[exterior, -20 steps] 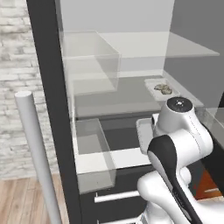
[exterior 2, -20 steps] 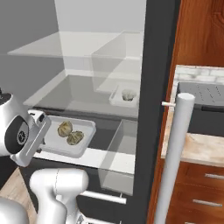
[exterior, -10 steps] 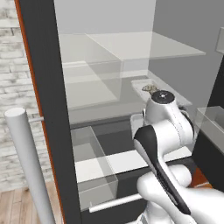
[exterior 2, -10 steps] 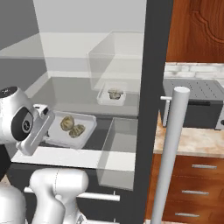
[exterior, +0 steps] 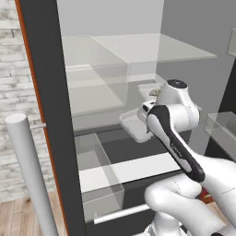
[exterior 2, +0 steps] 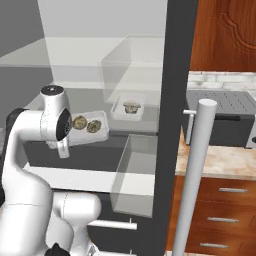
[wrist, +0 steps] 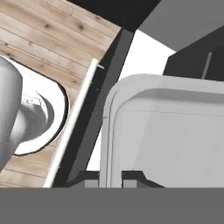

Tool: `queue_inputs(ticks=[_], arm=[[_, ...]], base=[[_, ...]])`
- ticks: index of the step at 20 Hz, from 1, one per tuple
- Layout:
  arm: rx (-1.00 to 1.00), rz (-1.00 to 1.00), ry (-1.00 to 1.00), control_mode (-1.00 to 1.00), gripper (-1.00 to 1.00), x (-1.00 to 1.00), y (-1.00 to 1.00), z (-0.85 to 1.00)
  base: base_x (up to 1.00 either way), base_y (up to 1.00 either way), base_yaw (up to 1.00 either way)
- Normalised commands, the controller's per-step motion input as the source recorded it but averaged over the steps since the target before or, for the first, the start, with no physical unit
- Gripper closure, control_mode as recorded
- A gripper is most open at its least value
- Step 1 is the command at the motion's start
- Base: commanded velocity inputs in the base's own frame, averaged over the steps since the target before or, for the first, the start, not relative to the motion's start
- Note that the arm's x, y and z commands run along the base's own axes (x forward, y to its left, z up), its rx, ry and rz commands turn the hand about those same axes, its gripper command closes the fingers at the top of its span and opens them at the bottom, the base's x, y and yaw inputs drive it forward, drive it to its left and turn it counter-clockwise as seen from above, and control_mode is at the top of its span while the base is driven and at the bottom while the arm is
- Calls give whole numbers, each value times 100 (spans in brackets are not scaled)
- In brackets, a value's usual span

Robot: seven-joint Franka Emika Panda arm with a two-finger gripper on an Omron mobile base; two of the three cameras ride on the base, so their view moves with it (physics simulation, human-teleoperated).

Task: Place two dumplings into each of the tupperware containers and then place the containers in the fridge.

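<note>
Two dumplings [exterior 2: 86, 124] in held container [exterior 2: 92, 126].

This is a home kitchen, in a rendered scene. An open fridge [exterior 2: 170, 100] with glass shelves [exterior: 138, 48] and a clear drawer [exterior: 99, 179] stands in front. To its right there are reddish-brown wood cabinets [exterior 2: 220, 35], a pale stone counter [exterior 2: 220, 160] with drawers [exterior 2: 220, 205] below it, and a grey toaster oven [exterior 2: 220, 115] on top. On the other side a whitish brick wall [exterior: 18, 106] shows, and the floor [wrist: 48, 35] is of light wood planks.
</note>
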Motion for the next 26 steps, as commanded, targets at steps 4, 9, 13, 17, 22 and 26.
queue_inputs(ticks=[4, 9, 13, 17, 22, 26], arm=[[-2, 28, 6, -100, 100, 100, 49, -14], [-2, 7, 12, -100, 100, 100, 25, -10], [0, 0, 0, -100, 100, 100, 27, -4], [0, 1, 0, -100, 100, 100, 55, -24], [0, 20, -10, -100, 100, 97, 23, -23], [0, 34, -40, -100, -100, 64, 14, -6]], base=[[0, 0, 0], [0, 0, 0], [0, 0, 0], [0, 0, 0], [0, 0, 0], [0, 0, 0]])
